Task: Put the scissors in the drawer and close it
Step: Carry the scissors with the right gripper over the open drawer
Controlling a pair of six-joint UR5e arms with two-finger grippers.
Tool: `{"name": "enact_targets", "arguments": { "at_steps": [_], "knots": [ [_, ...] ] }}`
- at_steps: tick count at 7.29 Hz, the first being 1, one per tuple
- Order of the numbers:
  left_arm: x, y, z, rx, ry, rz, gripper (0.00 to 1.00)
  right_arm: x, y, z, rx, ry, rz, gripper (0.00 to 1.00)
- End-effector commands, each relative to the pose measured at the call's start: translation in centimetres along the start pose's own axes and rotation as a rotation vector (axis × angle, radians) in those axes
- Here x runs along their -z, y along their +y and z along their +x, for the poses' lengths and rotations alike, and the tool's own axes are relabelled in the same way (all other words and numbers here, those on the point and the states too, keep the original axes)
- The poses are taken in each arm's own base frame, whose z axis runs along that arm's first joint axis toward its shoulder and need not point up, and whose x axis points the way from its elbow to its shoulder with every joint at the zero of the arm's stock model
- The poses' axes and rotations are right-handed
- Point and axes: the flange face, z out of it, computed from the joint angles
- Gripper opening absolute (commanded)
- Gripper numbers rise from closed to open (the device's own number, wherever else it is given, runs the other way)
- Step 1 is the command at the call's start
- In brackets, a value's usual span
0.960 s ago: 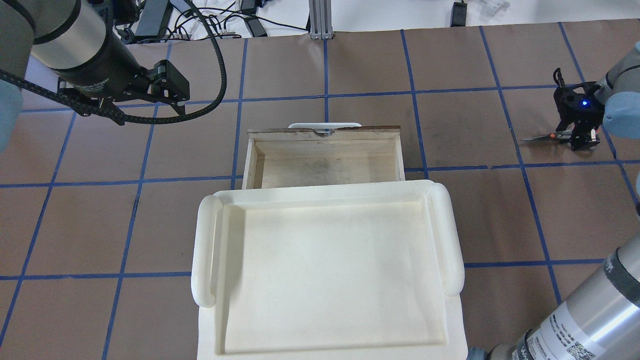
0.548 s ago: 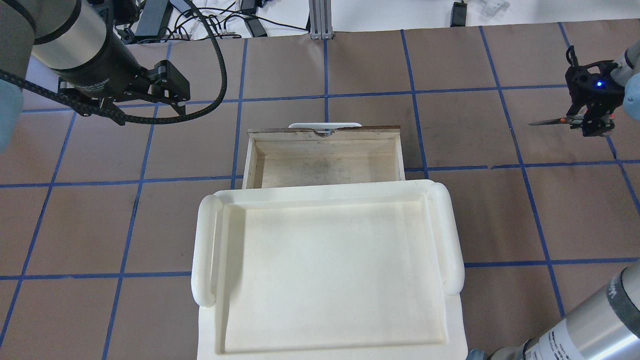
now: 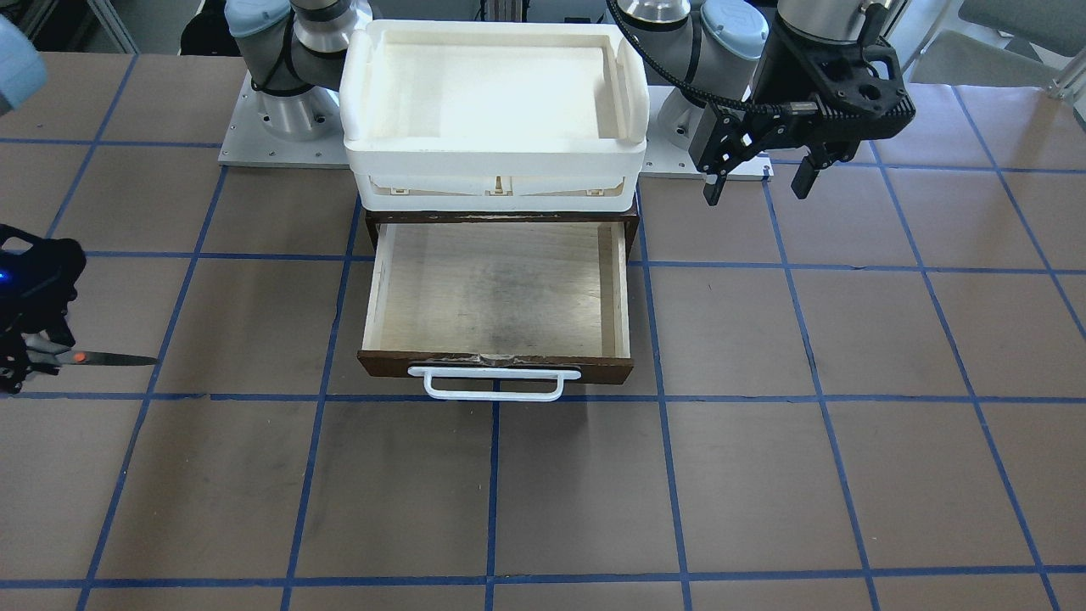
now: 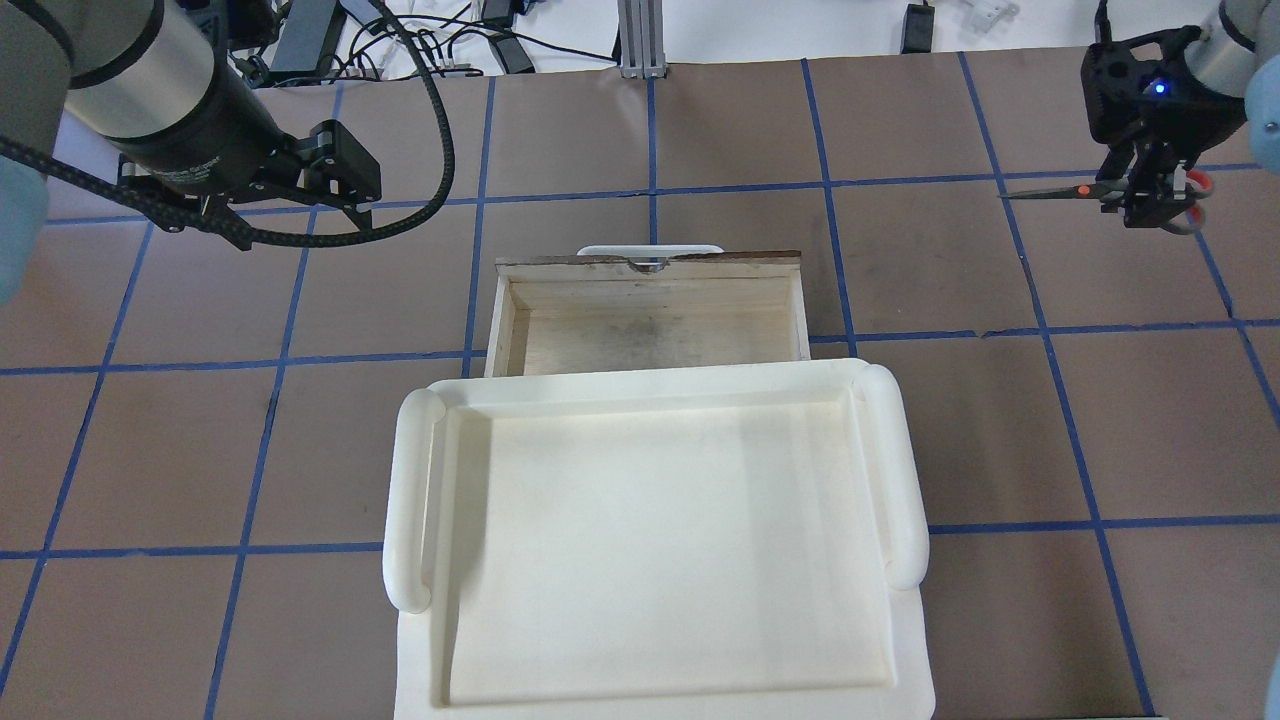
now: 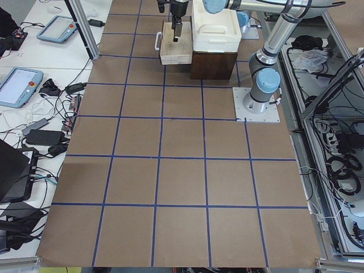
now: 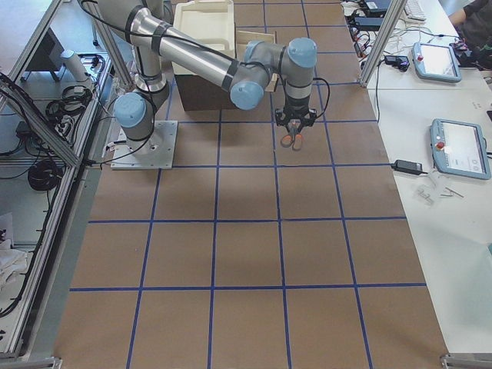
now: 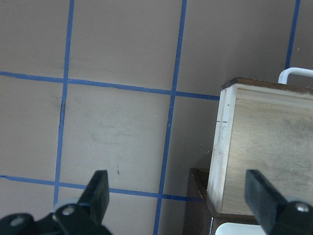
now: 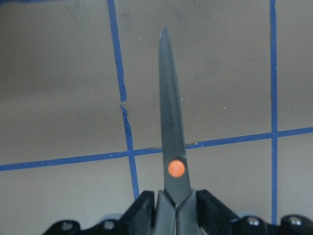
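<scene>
The scissors [image 4: 1060,191] hang in my right gripper [image 4: 1140,195], which is shut on them near the pivot, above the table's far right. The dark blades point towards the drawer and the grey handles lined orange stick out behind. The right wrist view shows the blade [image 8: 168,132] with its orange pivot dot over the blue grid. They also show in the front view [image 3: 106,359]. The wooden drawer [image 4: 650,335] is pulled open and empty, with a white bar handle [image 3: 495,383]. My left gripper [image 3: 755,191] is open and empty, left of the drawer.
A white plastic tray [image 4: 410,500] sits on top of the dark cabinet, over the drawer's back part. Brown table paper with blue tape lines lies all around. Cables and power bricks [image 4: 300,40] lie beyond the far edge.
My right gripper has lifted the scissors off the table and carried them farther from the robot and slightly towards the centre. The left arm and the drawer have not moved.
</scene>
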Motion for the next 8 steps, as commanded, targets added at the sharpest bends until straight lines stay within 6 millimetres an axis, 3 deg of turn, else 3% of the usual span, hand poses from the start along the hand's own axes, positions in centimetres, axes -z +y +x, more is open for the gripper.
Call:
{"name": "enact_targets", "arguments": {
  "at_steps": [1, 2, 4, 5, 6, 7, 8],
  "knots": [
    [0.0, 0.0, 0.0, -0.001, 0.0, 0.001, 1.0, 3.4, -12.9, -3.0, 0.049, 0.028, 0.003, 0.0],
    [0.0, 0.0, 0.0, -0.001, 0.0, 0.001, 1.0, 3.5, -17.9, -4.4, -0.05, 0.029, 0.017, 0.0],
    [-0.1, 0.0, 0.0, 0.003, 0.001, -0.001, 1.0, 3.9, -27.8, -8.5, -0.031, 0.031, 0.036, 0.0],
    [0.0, -0.1, 0.0, 0.003, 0.001, 0.001, 1.0, 3.6, -31.7, -10.6, 0.005, 0.035, 0.02, 0.0],
    [0.1, 0.0, 0.1, 0.0, 0.002, 0.004, 1.0, 2.9, -36.1, -13.2, 0.008, 0.029, 0.025, 0.0],
    [-0.1, -0.1, 0.2, -0.001, 0.007, 0.003, 1.0, 0.6, -39.9, -14.9, 0.043, 0.015, 0.007, 0.0],
    [0.0, 0.0, 0.0, 0.002, 0.0, 0.004, 1.0, -0.5, -42.4, -16.0, 0.087, 0.048, -0.013, 0.0]
  ]
}}
